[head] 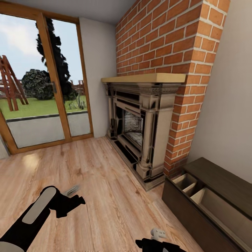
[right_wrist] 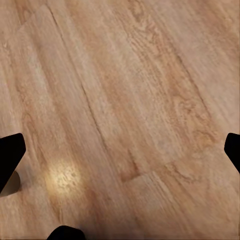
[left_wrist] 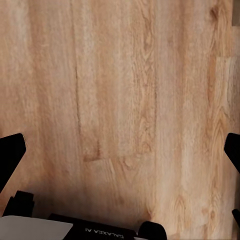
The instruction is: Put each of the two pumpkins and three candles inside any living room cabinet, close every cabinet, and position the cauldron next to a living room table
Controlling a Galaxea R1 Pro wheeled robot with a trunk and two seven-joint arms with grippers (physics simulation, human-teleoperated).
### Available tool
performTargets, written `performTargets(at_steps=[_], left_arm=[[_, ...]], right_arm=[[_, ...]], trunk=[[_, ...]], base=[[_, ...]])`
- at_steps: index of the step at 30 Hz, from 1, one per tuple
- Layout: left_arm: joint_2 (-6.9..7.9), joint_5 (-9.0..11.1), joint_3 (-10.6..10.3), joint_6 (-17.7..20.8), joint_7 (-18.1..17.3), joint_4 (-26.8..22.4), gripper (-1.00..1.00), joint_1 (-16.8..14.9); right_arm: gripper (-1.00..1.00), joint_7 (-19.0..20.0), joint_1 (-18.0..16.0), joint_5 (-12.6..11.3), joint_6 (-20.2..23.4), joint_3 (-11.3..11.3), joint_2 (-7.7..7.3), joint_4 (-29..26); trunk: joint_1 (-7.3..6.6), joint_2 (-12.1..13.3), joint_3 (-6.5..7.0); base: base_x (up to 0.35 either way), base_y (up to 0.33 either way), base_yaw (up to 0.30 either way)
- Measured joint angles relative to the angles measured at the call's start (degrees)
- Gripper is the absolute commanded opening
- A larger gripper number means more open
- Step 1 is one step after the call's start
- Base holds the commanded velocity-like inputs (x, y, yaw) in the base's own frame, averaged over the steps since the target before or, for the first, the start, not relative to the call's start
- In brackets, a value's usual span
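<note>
The wood floor [head: 105, 182] spreads from the centre of the head view down to 6 and 9 o'clock, with a bright patch of light near 9. The brick chimney [head: 168, 45] rises from the centre to 1 o'clock, and beneath it the stone fireplace [head: 141, 126] carries a pale wood mantel [head: 145, 78]. At 10 o'clock the glass doors [head: 38, 84] in a wood frame look out on grass and dark trees.

The cabinet [head: 217, 182] lies at 4 o'clock, just beside the foot of the brick. Its drawers are pulled open, the pale inside showing and parted by a divider; nothing can be seen lying in the part that shows.

The left arm [head: 33, 217] reaches in from 7 o'clock, its gripper [left_wrist: 120, 150] spread wide over bare floor and holding nothing. The right gripper [right_wrist: 120, 150] is at 6 o'clock, its fingers likewise wide apart with nothing between them, only planks and a spot of glare below.
</note>
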Motion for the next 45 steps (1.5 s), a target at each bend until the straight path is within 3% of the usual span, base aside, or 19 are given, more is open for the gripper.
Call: performTargets(at_steps=[13,31,45], left_arm=[[0.0,0.0,0.0,0.0,0.0,0.0,1.0,0.0],[-0.02,0.0,-0.1,-0.1,0.0,-0.7,1.0,0.0],[-0.01,0.0,-0.2,0.0,0.0,-0.8,1.0,0.0]], right_arm=[[1.0,-0.1,0.0,0.0,-0.2,0.0,-0.01,0.0],[1.0,-0.3,0.0,0.0,-0.3,0.0,-0.01,0.0],[1.0,-0.2,0.0,0.1,-0.3,0.0,-0.02,0.0]], trunk=[[-0.01,0.0,0.04],[-0.01,0.0,0.69],[-0.01,0.0,1.09]], base=[[-0.014,-0.015,0.119],[-0.003,0.0,0.246],[-0.124,0.016,0.253]])
